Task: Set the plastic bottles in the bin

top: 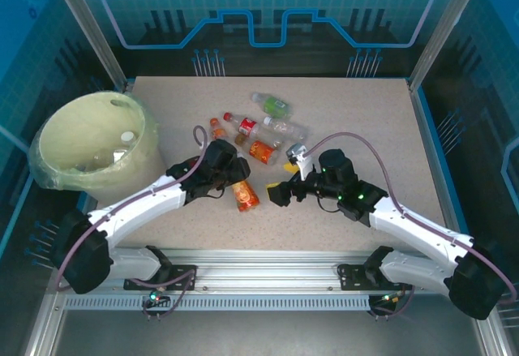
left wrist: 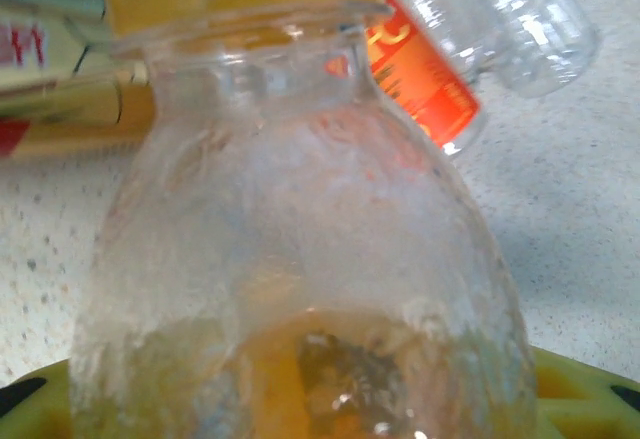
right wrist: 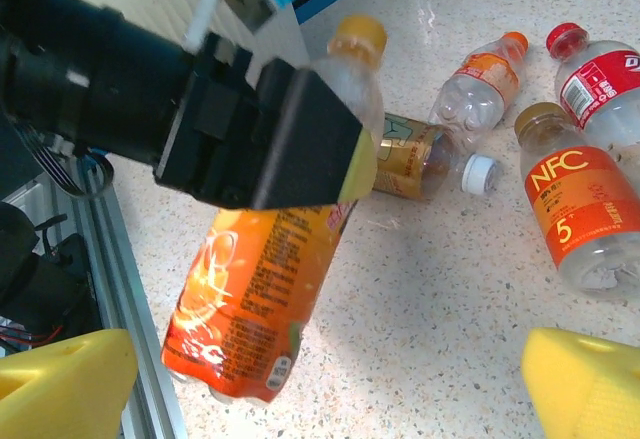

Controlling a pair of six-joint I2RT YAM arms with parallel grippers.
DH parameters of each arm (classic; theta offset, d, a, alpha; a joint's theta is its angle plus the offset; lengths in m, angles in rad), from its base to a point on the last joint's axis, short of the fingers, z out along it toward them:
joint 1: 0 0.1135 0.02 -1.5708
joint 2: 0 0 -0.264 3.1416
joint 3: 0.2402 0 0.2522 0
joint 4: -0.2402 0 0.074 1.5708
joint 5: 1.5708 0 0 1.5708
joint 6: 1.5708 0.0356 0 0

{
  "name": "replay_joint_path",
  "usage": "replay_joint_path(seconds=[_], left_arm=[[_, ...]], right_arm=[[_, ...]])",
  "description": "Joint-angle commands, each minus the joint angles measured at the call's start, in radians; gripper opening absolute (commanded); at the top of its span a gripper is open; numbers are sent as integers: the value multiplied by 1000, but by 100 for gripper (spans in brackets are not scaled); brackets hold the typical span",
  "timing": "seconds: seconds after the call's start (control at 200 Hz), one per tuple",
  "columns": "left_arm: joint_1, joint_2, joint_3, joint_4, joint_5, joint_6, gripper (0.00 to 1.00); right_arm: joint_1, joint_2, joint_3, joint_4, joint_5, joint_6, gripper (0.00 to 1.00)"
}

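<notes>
1. Roughly seven plastic bottles (top: 259, 133) lie loose on the counter (top: 365, 113), clustered between its middle and far edge, so I judge most of the job is left.
2. My left claw (top: 235, 182) is clenched on the orange-labelled bottle (right wrist: 250, 299). My pads press either side of its clear shoulder, just below the yellow cap. It hangs at a slant above the counter, just lifted.
3. My right claw (right wrist: 320, 389) is released, with its yellow fingers spread wide and nothing between them. It hovers just beside that same bottle.
4. Near my left claw lie the NFC bottle (right wrist: 580, 209), a red-labelled bottle (right wrist: 600, 79), a small orange-capped bottle (right wrist: 470, 89) and a gold-labelled bottle (right wrist: 420, 159) with a white cap. Farther back are a green-labelled bottle (top: 272, 105) and a plain clear bottle (top: 285, 127).
5. The bin (top: 122, 173) stands at the far left corner, well apart from the cluster, with a clear bag (top: 40, 169) folded over its rim. Something with a white cap lies in its bottom, likely a bottle or two, too small to be sure.
6. What I hold goes next, then the rest one at a time.
7. The counter is pale speckled stone-look laminate, dry and flat. A metal rail (top: 268, 259) runs along the near edge, and blue printed panels (top: 268, 7) in metal framing wall the cell.
</notes>
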Motion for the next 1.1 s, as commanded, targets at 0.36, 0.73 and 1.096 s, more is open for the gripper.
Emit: replay_joint_path(seconds=[0.36,0.73,1.096], left_arm=[[54,-210,267,-120,-193,483,51],[129,-244,496,-107,-460,765,51],[425,-301,501,160,-627,999,51]], right_arm=[[34,15,41,32,13,-11,100],[35,21,52,9,46,-10,100],[35,28,57,4,58,-10,100]])
